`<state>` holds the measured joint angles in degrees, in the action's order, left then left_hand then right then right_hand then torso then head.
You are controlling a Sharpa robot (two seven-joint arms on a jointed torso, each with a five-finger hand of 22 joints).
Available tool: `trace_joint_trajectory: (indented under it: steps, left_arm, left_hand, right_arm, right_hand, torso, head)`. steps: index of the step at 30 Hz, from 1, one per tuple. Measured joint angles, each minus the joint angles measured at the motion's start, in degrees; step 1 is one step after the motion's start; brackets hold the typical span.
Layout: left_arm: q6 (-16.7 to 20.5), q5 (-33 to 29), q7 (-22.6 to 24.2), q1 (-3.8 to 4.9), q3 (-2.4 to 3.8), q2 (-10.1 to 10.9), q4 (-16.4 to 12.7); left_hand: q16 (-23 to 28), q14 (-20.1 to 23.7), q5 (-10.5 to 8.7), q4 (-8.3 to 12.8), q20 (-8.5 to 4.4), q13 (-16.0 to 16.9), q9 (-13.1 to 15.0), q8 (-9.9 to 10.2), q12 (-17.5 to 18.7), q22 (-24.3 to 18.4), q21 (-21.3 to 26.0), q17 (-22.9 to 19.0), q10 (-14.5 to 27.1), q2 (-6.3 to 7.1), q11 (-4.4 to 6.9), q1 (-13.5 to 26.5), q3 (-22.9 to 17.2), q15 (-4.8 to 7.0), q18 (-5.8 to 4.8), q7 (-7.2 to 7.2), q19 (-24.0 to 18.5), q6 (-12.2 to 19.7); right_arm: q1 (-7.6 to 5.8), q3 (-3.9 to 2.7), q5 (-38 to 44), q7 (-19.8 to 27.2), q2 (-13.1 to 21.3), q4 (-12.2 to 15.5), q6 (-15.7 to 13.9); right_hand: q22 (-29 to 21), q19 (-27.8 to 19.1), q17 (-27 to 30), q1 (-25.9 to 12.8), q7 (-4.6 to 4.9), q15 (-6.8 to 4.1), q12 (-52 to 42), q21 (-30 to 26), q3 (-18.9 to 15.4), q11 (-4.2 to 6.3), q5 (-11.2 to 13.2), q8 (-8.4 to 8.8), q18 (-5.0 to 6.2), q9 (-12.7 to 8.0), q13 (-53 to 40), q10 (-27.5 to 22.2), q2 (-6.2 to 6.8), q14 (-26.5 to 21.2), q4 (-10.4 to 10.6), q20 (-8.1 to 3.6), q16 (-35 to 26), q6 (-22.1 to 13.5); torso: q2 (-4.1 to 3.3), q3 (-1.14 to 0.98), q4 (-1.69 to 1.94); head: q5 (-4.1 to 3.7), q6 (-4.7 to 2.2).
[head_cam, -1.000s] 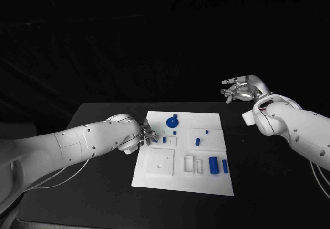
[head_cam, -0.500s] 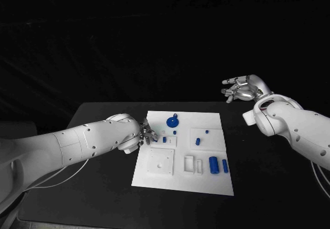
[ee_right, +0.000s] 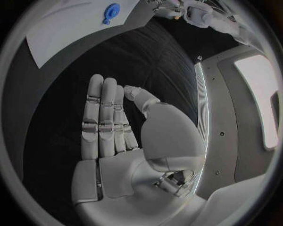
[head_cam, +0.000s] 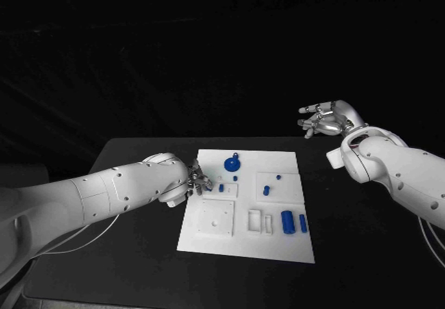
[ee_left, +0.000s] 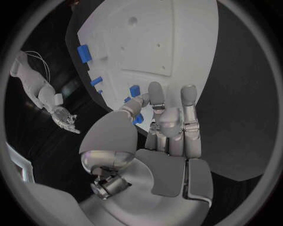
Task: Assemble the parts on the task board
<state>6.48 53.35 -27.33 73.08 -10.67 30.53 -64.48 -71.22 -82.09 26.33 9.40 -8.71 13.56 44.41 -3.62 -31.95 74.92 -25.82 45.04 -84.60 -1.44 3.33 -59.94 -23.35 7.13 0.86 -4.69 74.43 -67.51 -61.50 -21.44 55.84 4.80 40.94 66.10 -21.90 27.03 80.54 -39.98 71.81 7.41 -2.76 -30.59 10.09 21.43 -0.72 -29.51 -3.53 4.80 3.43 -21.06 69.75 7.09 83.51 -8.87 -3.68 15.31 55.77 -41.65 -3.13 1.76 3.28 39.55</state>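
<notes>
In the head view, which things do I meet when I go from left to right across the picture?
Left hand → small blue peg → second small blue piece → thick blue cylinder → thin blue bar → right hand.

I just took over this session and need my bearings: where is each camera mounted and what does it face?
Head view: on the robot's head, looking down at the white task board; both arms show.
Left wrist view: behind the left hand, facing the board.
Right wrist view: behind the right hand, facing black table.
Shared: the round blue part.

We see no change: our left hand (head_cam: 197,182) holds as before at the board's (head_cam: 249,239) nine o'clock edge.
</notes>
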Motion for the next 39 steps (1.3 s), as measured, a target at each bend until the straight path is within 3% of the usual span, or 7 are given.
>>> trace_joint_trajectory:
  steps: [39]
  left_arm:
    - [-1.5,0.1,-0.1,0.10,0.07,-0.4,0.6]
  left_hand:
    - [-0.8,0.0,-0.21,0.0,0.00,0.5,0.1,-0.1,-0.6,0.0,0.0,1.1,-0.1,-0.02,-0.10,0.0,0.0,0.26,0.00,-0.01,0.0,0.0]
  right_arm:
    - [0.01,0.00,0.0,-0.1,0.0,0.1,0.1]
  right_hand:
    - [-0.2,0.0,0.0,-0.2,-0.18,0.00,0.0,0.2,0.0,0.09,0.0,0.00,0.00,0.0,0.0,-0.1,-0.23,0.0,0.0,0.00,0.0,0.2]
  torso:
    - [0.04,-0.05,-0.03]
  head:
    - [0.10,0.32]
